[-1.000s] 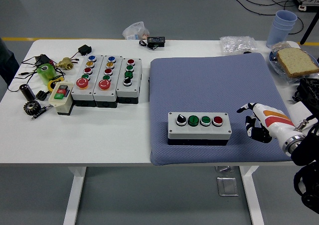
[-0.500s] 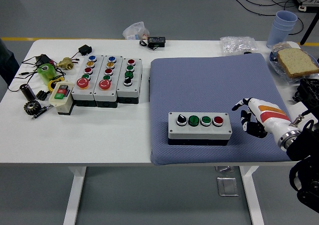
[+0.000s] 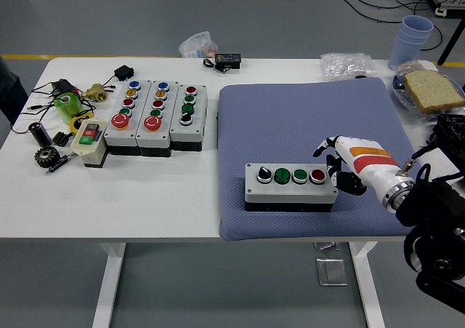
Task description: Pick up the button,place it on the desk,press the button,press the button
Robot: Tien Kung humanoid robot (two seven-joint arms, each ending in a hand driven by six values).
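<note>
- At the far left of the frame, small clutter was seen on the table: a green tape roll, a gear and a small switch box with one red and one green key.
- Just right of that clutter, three upright button boxes were lined up side by side, touching, in the upper left; none of them was being handled.
- The centre and right of the frame were taken up by a blue mat, on which the task's button box lay flat, near the mat's lower edge.
- Four controls were counted on it from left to right: a black knob, two green buttons and a red button.
- The pick-and-place steps were therefore judged done; the pressing was judged to be the step in hand.
- The right hand was seen just right of the box, beside its red end, with the fingers loosely curled and nothing held; one finger was stretched toward the box.
- Whether a fingertip was already touching the box could not be told.
- For the next move, that finger would have to be brought over a button, most likely the red one, and pushed straight down without shoving the box along the mat.
- In the upper right, stacked cups and bread were left well apart from the work.
- The left hand was not seen.
</note>
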